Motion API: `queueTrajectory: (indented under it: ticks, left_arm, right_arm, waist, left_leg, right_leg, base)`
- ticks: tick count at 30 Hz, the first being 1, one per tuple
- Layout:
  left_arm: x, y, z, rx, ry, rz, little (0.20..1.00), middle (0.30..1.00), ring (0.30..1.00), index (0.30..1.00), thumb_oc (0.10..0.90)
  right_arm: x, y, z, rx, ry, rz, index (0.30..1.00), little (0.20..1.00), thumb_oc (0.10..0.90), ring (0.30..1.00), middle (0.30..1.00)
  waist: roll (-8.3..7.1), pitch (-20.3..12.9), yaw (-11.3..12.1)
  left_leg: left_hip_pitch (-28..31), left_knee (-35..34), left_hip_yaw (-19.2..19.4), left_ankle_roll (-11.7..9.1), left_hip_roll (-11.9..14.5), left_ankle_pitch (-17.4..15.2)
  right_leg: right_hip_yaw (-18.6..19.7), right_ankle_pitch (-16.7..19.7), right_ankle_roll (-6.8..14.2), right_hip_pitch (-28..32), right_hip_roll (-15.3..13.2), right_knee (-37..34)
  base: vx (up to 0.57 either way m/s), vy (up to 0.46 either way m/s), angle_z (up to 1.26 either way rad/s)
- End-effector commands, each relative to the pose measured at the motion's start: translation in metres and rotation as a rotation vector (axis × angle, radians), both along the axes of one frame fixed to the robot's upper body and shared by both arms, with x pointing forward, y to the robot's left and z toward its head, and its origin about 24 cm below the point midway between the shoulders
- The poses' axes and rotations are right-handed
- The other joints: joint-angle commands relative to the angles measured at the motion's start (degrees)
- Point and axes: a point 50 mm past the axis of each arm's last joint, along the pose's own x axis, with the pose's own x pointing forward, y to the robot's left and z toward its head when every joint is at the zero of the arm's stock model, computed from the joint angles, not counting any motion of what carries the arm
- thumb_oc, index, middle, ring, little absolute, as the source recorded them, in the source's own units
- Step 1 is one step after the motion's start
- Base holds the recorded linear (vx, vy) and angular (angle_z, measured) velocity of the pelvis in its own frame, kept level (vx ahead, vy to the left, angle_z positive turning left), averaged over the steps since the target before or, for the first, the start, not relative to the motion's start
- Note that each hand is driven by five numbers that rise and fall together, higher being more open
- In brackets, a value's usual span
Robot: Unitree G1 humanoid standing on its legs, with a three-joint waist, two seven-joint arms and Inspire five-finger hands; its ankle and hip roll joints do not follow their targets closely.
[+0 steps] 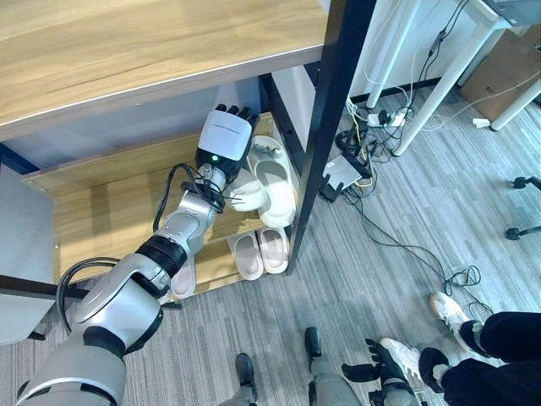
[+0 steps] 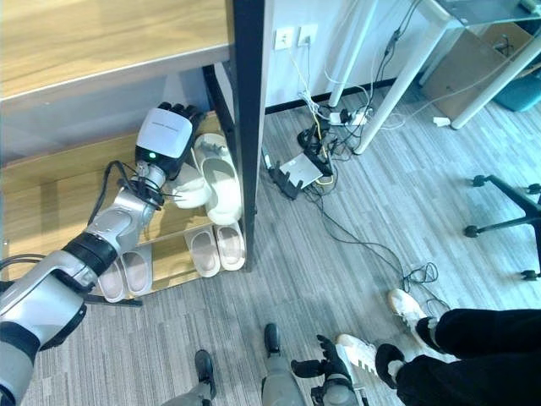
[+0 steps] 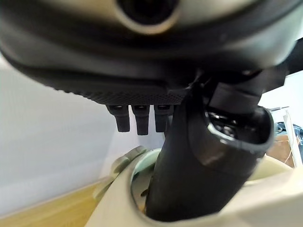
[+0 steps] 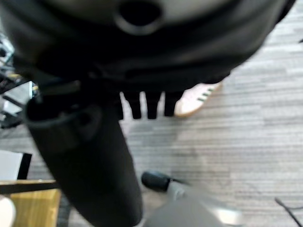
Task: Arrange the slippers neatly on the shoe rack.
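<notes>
Under the left hand (image 1: 225, 139), thumb hooked into a slipper (image 1: 275, 190) on the shoe rack (image 1: 101, 190); placing step, next release and straighten.

shelves (image 1: 101, 182): matt wood grain
rack post (image 1: 330, 127): black metal
slippers (image 1: 275, 182): smooth pale plastic
floor (image 1: 406, 279): grey carpet
</notes>
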Motion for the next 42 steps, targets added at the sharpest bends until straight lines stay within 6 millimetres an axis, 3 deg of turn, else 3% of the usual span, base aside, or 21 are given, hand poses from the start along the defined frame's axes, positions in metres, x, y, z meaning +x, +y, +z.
queueTrajectory:
  ticks: [1,5,21,33,42]
  left_arm:
    - [0.004,-0.022,0.085,-0.008,-0.246,-0.048,0.900,0.900,0.900,0.900,0.800]
    - [0.001,-0.035,0.087,-0.015,-0.236,-0.103,0.900,0.900,0.900,0.900,0.800]
    - [-0.006,-0.040,0.087,-0.042,-0.246,-0.154,0.900,0.900,0.900,0.900,0.800]
    - [-0.010,-0.037,0.089,0.005,-0.264,-0.152,0.900,0.900,0.900,0.900,0.800]
    - [-0.012,-0.032,0.078,-0.002,-0.238,-0.161,0.900,0.900,0.900,0.900,0.800]
  right_arm:
    - [0.007,-0.022,0.010,-0.039,-0.042,-0.044,0.900,0.900,0.800,0.900,0.900]
    - [0.007,-0.021,0.008,-0.026,-0.031,-0.051,0.900,0.900,0.800,0.900,0.900]
    - [-0.004,-0.016,0.001,0.019,0.020,-0.074,0.900,0.900,0.800,0.900,0.900]
    - [-0.005,-0.002,-0.004,0.093,0.039,-0.070,0.900,0.900,0.800,0.900,0.900]
    - [-0.006,0.008,-0.007,0.147,0.056,-0.062,0.900,0.900,0.800,0.900,0.900]
  waist:
    - [1.27,0.9,-0.1]
    - [1.49,1.3,0.1]
    - [2.20,0.7,0.8]
    - [2.11,0.4,1.7]
    - [1.88,0.0,2.1]
  left_leg:
    - [0.8,0.2,1.9,-0.7,-1.5,-4.8]
    - [0.6,0.2,1.7,-0.6,-1.7,-4.7]
    - [1.4,0.2,1.3,-0.5,-2.2,-4.9]
    - [1.3,0.2,0.8,-0.5,-2.3,-4.8]
    - [2.0,0.2,0.7,-0.6,-2.3,-4.9]
  right_leg:
    - [0.1,-8.6,4.8,4.9,1.3,0.3]
    - [0.0,-8.4,4.8,4.8,1.1,0.3]
    - [-0.5,-8.6,4.9,5.8,0.8,0.4]
    - [-1.2,-8.6,4.9,6.1,0.5,0.3]
    - [-1.4,-8.9,4.8,7.0,0.6,0.3]
  base:
    - [-0.02,0.004,0.07]
    - [-0.01,0.002,0.01]
    - [0.00,0.000,0.00]
    - [0.00,0.003,0.03]
    - [0.00,0.000,0.00]
